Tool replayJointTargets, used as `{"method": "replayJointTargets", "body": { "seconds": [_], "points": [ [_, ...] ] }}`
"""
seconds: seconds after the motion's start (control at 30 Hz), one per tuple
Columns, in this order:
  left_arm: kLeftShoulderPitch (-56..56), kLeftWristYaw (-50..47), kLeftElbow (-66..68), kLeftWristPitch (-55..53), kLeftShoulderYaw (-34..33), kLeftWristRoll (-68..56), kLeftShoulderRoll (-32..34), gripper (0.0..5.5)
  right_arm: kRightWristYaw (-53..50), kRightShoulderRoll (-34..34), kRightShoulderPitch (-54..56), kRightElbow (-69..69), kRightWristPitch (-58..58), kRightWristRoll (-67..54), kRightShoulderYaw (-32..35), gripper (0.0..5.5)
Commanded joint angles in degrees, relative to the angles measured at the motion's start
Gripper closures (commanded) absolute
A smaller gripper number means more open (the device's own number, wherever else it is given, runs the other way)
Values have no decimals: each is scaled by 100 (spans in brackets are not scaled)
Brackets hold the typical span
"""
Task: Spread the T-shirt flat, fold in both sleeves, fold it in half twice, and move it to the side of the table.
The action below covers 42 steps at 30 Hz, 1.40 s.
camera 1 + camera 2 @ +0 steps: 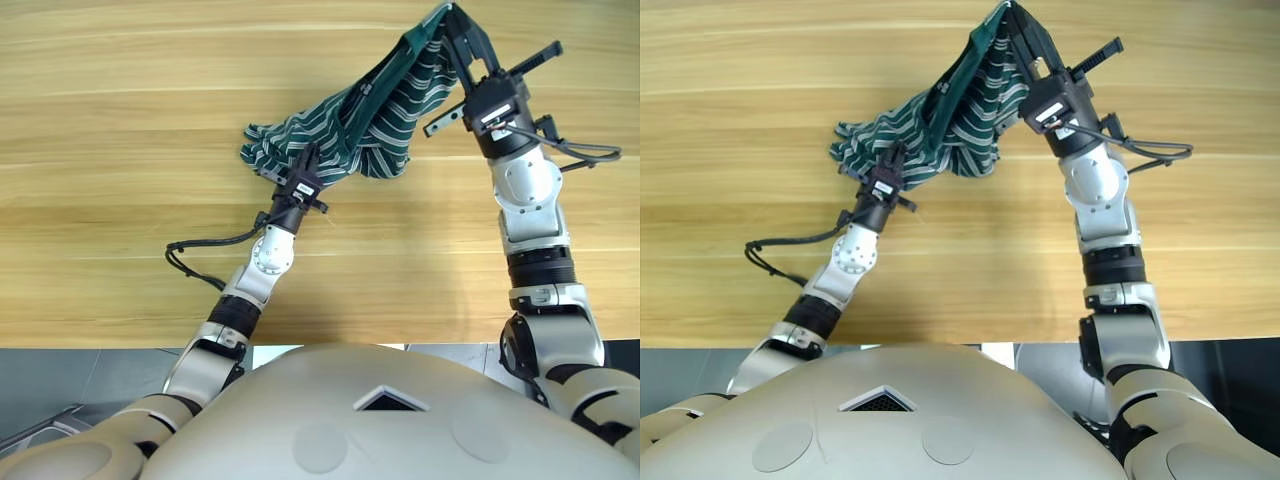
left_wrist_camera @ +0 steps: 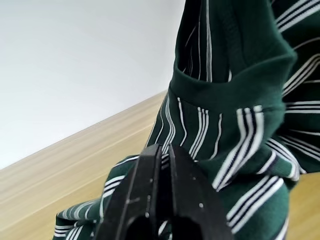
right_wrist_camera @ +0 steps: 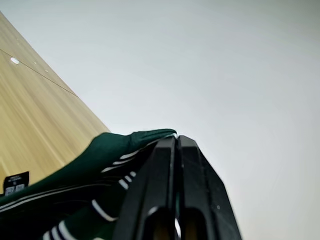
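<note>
Spanning the whole head view, the pale wooden surface [image 1: 120,120] ran edge to edge with its grain lying from 9 to 3 o'clock. On it, toward 12 and 1 o'clock from the middle of that view, was the T-shirt [image 1: 385,115], dark green with thin white stripes. It was not flat. One end was drawn up into a peak at 1 o'clock, and the rest sagged down in loose folds to a crumpled heap touching the surface at 7 o'clock of that peak.

At the peak sat the right end effector [image 1: 452,14], its arm coming up from 5 o'clock. In the right wrist view the right end effector [image 3: 176,139] had its two black fingers pressed together, with a green edge of cloth pinched at their tips, so it was closed on the T-shirt.

At the low end of the heap, the left end effector [image 1: 309,156] pointed toward 12 o'clock into the striped folds. In the left wrist view its fingers [image 2: 150,170] stood together with only a thin slit between them, their tips against the cloth, starting to open.

A thin black cable [image 1: 195,262] looped over the surface at 8 o'clock of the left wrist.
</note>
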<state>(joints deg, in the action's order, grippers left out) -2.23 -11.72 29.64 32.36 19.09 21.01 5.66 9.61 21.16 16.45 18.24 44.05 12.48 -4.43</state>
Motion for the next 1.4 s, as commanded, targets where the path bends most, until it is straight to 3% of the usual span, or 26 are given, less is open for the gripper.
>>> {"method": "replayJointTargets", "body": {
  "seconds": [0.03,0.1,0.2,0.27,0.43,0.63,0.97,1.4],
  "points": [
    [770,-547,301,795,-280,134,398,443,-55,-3,64,93,21,32,24,550],
    [838,-692,131,1346,-460,-81,364,405,-78,4,62,146,28,55,26,550],
    [962,67,86,1915,-365,-872,423,405,-95,-1,80,213,49,61,1,550],
    [997,518,191,2006,-89,-663,648,405,-100,2,84,228,59,60,-9,550],
    [779,776,582,1346,400,538,1058,405,-82,-31,128,232,67,67,-65,550],
    [637,744,792,1048,645,1070,1349,405,-88,-48,162,282,75,78,-117,550],
    [438,449,817,491,496,1248,1590,405,-104,-95,292,454,97,98,-181,550],
    [396,850,303,-246,456,1310,1849,405,-135,-211,230,226,184,46,-235,550]
  ]
}}
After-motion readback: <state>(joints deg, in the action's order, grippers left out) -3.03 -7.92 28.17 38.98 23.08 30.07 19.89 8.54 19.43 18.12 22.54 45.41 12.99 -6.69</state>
